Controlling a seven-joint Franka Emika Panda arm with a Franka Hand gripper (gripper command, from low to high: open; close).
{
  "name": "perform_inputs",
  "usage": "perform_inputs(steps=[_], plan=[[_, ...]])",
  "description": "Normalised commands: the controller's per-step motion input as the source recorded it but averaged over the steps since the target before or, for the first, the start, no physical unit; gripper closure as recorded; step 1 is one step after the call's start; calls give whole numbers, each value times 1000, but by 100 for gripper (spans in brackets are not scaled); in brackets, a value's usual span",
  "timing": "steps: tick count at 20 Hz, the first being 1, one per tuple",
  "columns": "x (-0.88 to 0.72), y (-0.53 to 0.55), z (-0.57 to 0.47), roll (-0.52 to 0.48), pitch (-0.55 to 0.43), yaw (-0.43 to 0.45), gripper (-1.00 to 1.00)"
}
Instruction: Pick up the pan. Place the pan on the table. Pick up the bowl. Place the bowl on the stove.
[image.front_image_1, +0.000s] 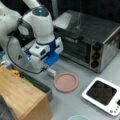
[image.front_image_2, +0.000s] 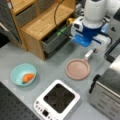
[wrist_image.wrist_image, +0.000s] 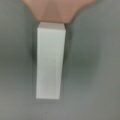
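The small round pinkish-brown pan (image.front_image_1: 66, 82) with its short white stub handle (image.front_image_1: 51, 72) lies flat on the light grey table (image.front_image_1: 75, 105), between the wooden shelf unit (image.front_image_2: 37, 22) and the large steel toaster oven (image.front_image_1: 92, 40). In both front views the arm's blue and white tool (image.front_image_2: 86, 42) hangs just above the handle end of the pan, apart from it. Whether the tool is open or closed cannot be told, since its fingertips do not show clearly. The wrist view looks straight down on the white handle (wrist_image.wrist_image: 49, 61), which runs lengthwise through the middle of the view, with the pan's pink edge (wrist_image.wrist_image: 56, 10) at the top and bare grey table around it.

The small white square stove (image.front_image_2: 58, 98) with a black glass centre sits on the table near the pan, towards a front view's bottom, with nothing on it. The round teal bowl (image.front_image_2: 18, 77) holding 1 orange carrot-like piece (image.front_image_2: 28, 78) rests on the table at a front view's left, well apart from the pan and tool.
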Motion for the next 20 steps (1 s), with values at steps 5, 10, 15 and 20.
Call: perform_inputs(steps=[5, 10, 15, 20], plan=[[181, -69, 475, 38, 168, 57, -100], [220, -61, 426, 63, 225, 48, -100], [331, -51, 499, 105, 263, 30, -100], [545, -57, 567, 136, 291, -3, -100]])
